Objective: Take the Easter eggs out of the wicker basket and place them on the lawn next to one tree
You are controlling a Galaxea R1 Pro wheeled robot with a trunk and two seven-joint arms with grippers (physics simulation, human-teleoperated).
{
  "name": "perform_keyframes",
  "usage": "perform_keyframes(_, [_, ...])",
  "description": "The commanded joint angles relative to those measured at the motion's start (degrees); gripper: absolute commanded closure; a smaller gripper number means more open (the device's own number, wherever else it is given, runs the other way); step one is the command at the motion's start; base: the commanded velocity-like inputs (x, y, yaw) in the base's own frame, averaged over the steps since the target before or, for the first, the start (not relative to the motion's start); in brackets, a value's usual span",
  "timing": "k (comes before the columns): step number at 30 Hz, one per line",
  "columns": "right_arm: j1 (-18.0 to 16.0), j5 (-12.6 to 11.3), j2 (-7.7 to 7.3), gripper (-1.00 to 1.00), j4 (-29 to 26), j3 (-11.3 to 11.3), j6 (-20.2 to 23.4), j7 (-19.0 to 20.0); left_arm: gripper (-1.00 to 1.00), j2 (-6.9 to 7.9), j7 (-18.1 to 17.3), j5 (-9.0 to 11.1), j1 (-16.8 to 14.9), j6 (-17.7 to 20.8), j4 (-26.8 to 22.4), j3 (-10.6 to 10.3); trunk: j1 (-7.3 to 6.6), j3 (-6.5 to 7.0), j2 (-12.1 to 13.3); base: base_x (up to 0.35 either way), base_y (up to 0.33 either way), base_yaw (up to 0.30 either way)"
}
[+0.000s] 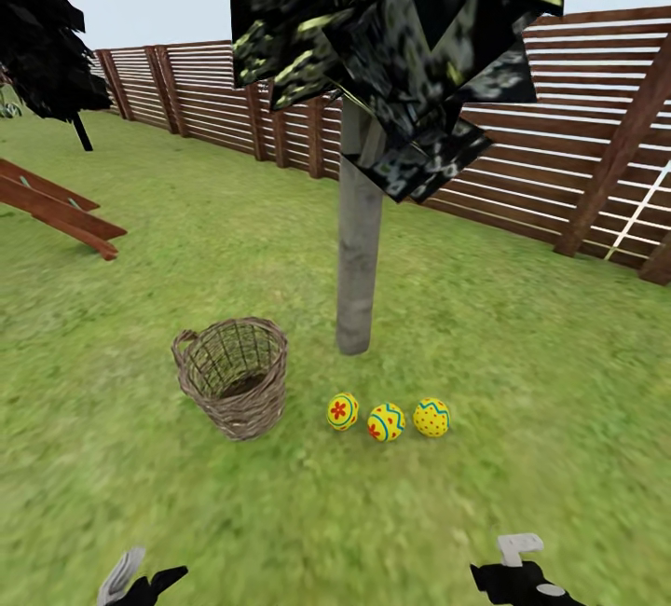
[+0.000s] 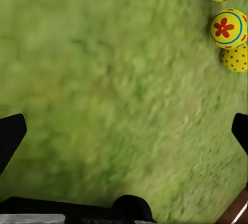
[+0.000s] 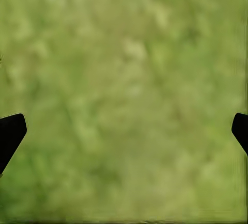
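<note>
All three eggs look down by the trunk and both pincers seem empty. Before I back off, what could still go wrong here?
1. The Easter eggs lie loose on the lawn in a row near the tree; a nudge from an arm or the base could roll them away.
2. The wicker basket stands upright close beside them; bumping it could tip it onto the nearest egg.
3. The left pincer hangs open over grass with the eggs near; swinging it carelessly might clip one.

No writing, label, brand, number or sign can be read anywhere here; the Easter eggs [image 1: 386, 420] carry only painted patterns.
</note>
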Motion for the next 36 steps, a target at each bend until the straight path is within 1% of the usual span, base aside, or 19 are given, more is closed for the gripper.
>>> perform_keyframes(1, [0.05,-0.54,0.09,-1.0,0.07,0.45,-0.06,0.19,-1.0,-0.03,-0.08,-0.34,-0.02,0.27,0.59,0.2,-0.23,0.14,0.4,0.0,0.0,0.0])
perform_keyframes(3, [0.14,-0.42,0.2,-1.0,0.07,0.5,-0.01,-0.06,-1.0,-0.07,-0.08,-1.63,-0.02,-0.97,2.15,0.26,-0.67,0.5,1.2,0.0,0.0,0.0])
perform_keyframes(4, [0.17,-0.4,0.22,-1.0,0.07,0.51,-0.09,-0.1,-1.0,-0.1,-0.06,-1.89,-0.02,-1.61,2.58,0.27,-0.89,0.68,1.6,0.0,0.0,0.0])
perform_keyframes(8, [0.87,-0.29,0.25,-1.0,0.02,0.53,-0.38,-0.17,-1.0,-0.39,0.07,-2.29,-0.02,-3.01,3.27,0.27,-1.77,1.4,3.21,0.0,0.0,0.0])
perform_keyframes(10, [1.12,-0.23,0.25,-1.0,0.0,0.53,-0.42,-0.18,-1.0,-0.43,1.39,-2.37,-0.02,-3.22,3.35,0.23,-2.21,1.76,4.01,0.0,0.0,0.0])
perform_keyframes(12, [1.2,-0.34,0.25,-1.0,-0.01,0.53,-0.43,-0.18,-1.0,-0.51,4.53,-2.47,-0.02,-3.33,3.36,0.21,-2.65,2.11,4.81,0.0,0.0,0.0])
perform_keyframes(13, [1.22,-0.39,0.25,-1.0,-0.01,0.53,-0.43,-0.18,-1.0,-0.86,6.54,-2.51,-0.02,-3.37,3.37,0.24,-2.87,2.29,5.21,0.0,0.0,0.0])
perform_keyframes(14, [1.23,-0.42,0.25,-1.0,0.02,0.53,-0.44,-0.21,-1.0,-1.19,7.77,-2.55,-0.02,-3.38,3.37,0.24,-3.09,2.47,5.61,0.0,0.0,0.0])
perform_keyframes(15, [2.01,-0.56,0.32,-1.0,0.08,0.53,-0.4,-1.36,-1.0,-1.94,14.85,-2.52,-0.02,-5.76,3.37,0.26,-3.31,2.65,6.01,0.0,0.0,0.0])
perform_keyframes(16, [2.21,-0.6,0.33,-1.0,0.08,0.53,-0.4,-2.05,-1.0,-2.02,16.57,-2.49,-0.02,-6.3,3.37,0.27,-3.53,2.83,6.41,0.0,0.0,0.0])
perform_keyframes(18, [2.48,-0.75,0.59,-1.0,0.07,0.53,-0.36,-4.97,-1.0,-2.64,20.91,-2.51,-0.02,-7.02,3.37,0.26,-3.97,3.19,7.22,0.0,0.0,0.0])
perform_keyframes(20, [2.66,-0.75,1.18,-1.0,0.2,0.53,-0.34,-7.63,-1.0,-3.03,22.99,-2.52,-0.02,-7.19,3.37,0.27,-4.41,3.55,8.02,0.0,0.0,0.0])
perform_keyframes(22, [2.91,-0.78,1.41,-1.0,0.43,0.53,-0.35,-8.88,-1.0,-3.12,23.64,-2.47,-0.02,-7.26,3.42,0.28,-4.85,3.91,8.82,0.0,0.0,0.0])
perform_keyframes(25, [3.13,-0.86,1.55,-1.0,0.63,0.53,-0.35,-9.61,-1.0,-3.22,24.09,-2.37,-0.02,-7.34,3.52,0.29,-5.51,4.45,10.02,0.0,0.0,0.0])
perform_keyframes(29, [3.26,-0.86,1.57,-1.0,0.68,0.53,-0.42,-9.74,-1.0,-3.24,24.17,-2.35,-0.02,-7.56,3.54,0.29,-5.51,4.45,10.02,0.0,0.0,0.0])
perform_keyframes(31, [3.4,-0.82,1.57,-1.0,0.68,0.53,-0.43,-9.76,-1.0,-3.32,24.18,-2.35,-0.02,-8.35,3.66,0.29,-5.51,4.45,10.02,0.0,0.0,0.0])
perform_keyframes(32, [3.43,-0.81,1.57,-1.0,0.69,0.53,-0.43,-9.76,-1.0,-3.33,24.18,-2.35,-0.02,-8.59,4.08,0.29,-5.51,4.45,10.02,0.0,0.0,0.0])
perform_keyframes(34, [3.5,-0.79,1.57,-1.0,0.69,0.53,-0.44,-9.76,-1.0,-3.35,24.18,-2.46,-0.02,-9.08,6.85,0.29,-5.51,4.45,10.02,0.0,0.0,0.0])
perform_keyframes(36, [3.51,-0.75,1.57,-1.0,0.69,0.53,-0.44,-9.76,-1.0,-3.35,24.18,-2.5,-0.02,-9.98,7.95,0.29,-5.51,4.45,10.02,0.0,0.0,0.0])
